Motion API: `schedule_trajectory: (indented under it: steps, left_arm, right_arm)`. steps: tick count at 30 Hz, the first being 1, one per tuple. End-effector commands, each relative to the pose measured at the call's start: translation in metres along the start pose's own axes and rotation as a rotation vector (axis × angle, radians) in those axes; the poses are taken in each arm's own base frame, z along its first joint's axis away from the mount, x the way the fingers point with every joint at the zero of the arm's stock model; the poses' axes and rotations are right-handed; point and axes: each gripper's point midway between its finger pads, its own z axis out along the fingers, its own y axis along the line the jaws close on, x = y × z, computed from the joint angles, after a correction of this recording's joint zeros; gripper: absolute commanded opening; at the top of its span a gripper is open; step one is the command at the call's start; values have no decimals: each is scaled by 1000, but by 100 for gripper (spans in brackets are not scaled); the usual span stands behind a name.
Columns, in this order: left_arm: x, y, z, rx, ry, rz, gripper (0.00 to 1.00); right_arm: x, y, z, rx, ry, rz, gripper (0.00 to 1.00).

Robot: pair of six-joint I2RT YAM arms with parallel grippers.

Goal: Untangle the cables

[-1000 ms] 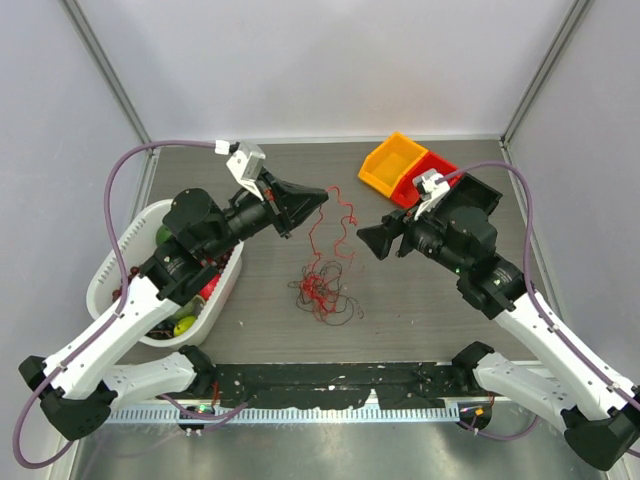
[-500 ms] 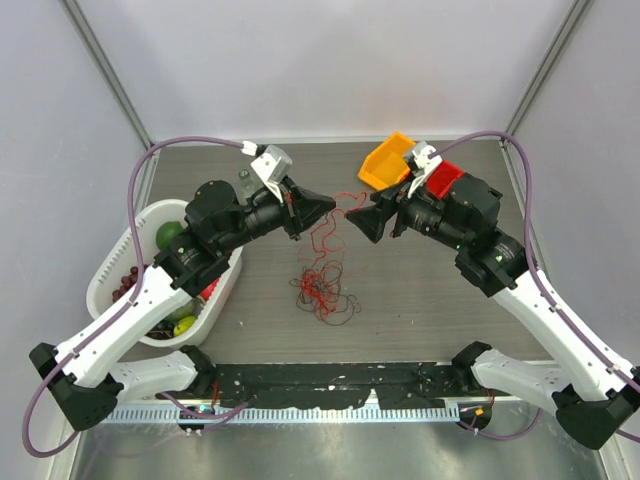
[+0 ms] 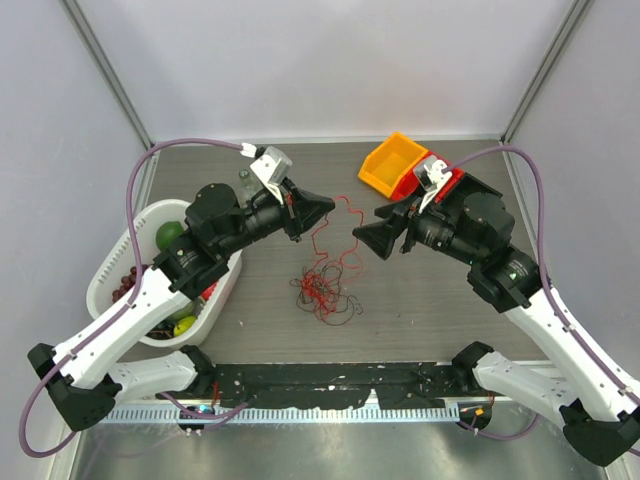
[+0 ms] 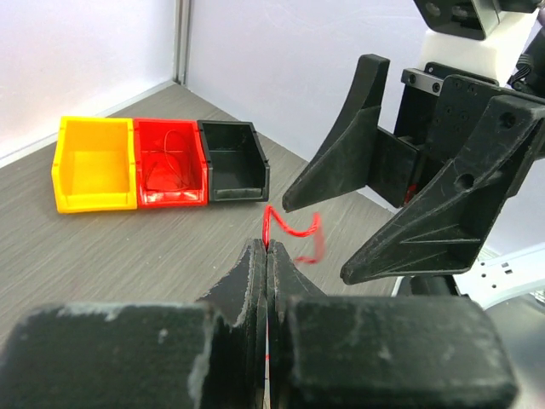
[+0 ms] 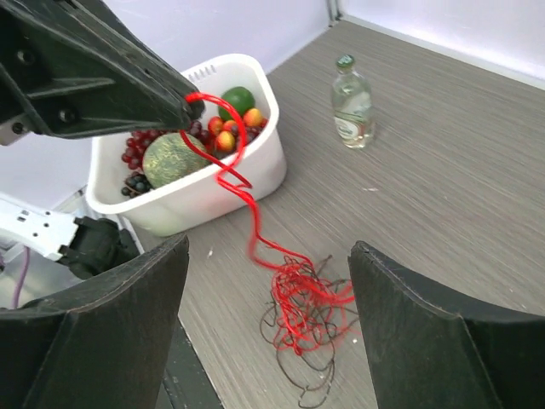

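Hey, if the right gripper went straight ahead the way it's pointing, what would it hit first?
Probably the raised red cable strand pinched in the left gripper, though depth is hard to judge.

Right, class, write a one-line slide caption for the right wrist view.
Open right gripper faces the red cable that the shut left gripper holds up from the tangle.

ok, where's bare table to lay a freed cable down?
Free: far strip between bottle and yellow bin; near-right patch between cables and right arm. Crowded: centre, red strand up to shut left gripper, open right gripper beside; white basket fills left.
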Motion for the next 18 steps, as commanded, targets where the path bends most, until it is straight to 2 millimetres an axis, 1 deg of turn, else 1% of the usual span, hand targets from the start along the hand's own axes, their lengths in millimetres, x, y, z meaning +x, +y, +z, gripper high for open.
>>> schedule_trajectory:
  steps: [1,5,9,11,12,13,14,15,16,18]
  left_arm:
    - [-22,-8,-2,16,-63,-19,0]
    - [-23,-11,-1,22,-64,-59,0]
    - [-26,-14,-2,30,-85,-117,0]
    - [-25,-9,0,4,-86,-146,0]
    - [-24,-7,0,-9,-86,-155,0]
    - [-24,-3,1,-31,-86,-162,0]
    - [-22,1,1,-57,-81,-170,0]
    - [-22,7,1,-88,-85,-176,0]
    - [-21,13,1,-123,-85,-184,0]
    - [-19,22,1,-174,-86,-196,0]
  right_arm:
    - [-16,18,11,-103,-73,40,80]
    - [-23,16,20,-114,-130,49,80]
    - [-10,20,40,-129,-84,69,78]
    - [-4,23,50,-83,-84,51,78]
    - [-3,26,54,-41,-95,42,75]
    - [-8,27,60,-27,-119,40,72]
    - [-8,27,64,26,-139,58,65]
    - [-5,29,69,64,-150,70,63]
    - [-7,16,69,162,-181,88,62]
    - [-5,7,69,280,-228,89,62]
